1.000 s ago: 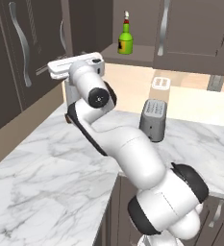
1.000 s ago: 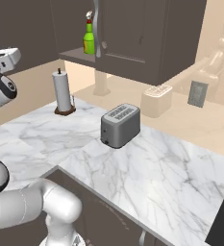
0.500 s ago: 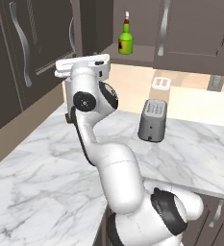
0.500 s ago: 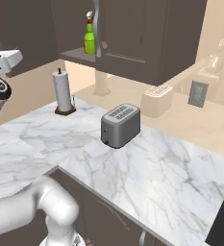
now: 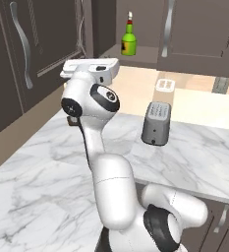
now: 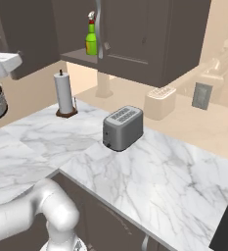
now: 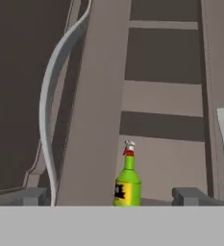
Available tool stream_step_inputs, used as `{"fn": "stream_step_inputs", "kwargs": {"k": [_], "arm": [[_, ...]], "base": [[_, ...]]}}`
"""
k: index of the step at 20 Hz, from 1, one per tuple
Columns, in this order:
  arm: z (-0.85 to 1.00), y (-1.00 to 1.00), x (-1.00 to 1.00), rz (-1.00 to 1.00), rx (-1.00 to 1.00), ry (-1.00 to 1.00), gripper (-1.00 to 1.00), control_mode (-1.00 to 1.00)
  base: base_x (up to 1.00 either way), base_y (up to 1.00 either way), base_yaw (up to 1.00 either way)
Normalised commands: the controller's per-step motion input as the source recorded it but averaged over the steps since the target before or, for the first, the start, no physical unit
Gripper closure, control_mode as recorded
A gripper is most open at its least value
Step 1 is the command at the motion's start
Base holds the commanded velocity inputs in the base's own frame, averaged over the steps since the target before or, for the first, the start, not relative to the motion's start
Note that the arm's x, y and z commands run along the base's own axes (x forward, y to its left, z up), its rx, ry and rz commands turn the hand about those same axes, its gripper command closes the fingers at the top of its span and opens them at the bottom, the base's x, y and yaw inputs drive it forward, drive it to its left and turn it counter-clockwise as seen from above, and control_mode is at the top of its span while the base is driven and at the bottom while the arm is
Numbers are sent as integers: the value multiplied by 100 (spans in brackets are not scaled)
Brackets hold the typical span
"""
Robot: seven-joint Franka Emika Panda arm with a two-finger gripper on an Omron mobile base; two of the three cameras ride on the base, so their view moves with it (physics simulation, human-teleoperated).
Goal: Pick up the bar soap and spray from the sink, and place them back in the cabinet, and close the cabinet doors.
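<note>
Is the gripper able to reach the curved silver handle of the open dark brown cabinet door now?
Probably yes: the open gripper faces the curved silver handle, nothing between; the green spray bottle stands farther back.

The spray stands upright on the cabinet shelf, between the open left cabinet door and the closed right one. In the hand view it sits at 6 o'clock, between the two tips of the tool and beyond them. On the desk the toaster sits near the middle — the paper towel holder at its 10 o'clock in the right base view, the toaster's reflection behind it at 2 o'clock.
</note>
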Motion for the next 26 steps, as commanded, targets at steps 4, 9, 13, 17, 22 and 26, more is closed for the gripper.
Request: {"fn": "stream_step_inputs", "kwargs": {"k": [4,9,13,17,22,26], "arm": [[0,-44,16,-16,0,-1,-100,-100],[0,-45,24,-11,0,0,-100,-100],[0,-47,24,-10,0,0,-100,-100],[0,-54,18,-8,0,0,-100,-100],[0,-57,10,-4,0,0,-100,-100],[0,-58,7,-1,0,0,-100,-100]], "base": [[0,0,0],[0,0,0],[0,0,0],[0,0,0],[0,0,0],[0,0,0]]}}
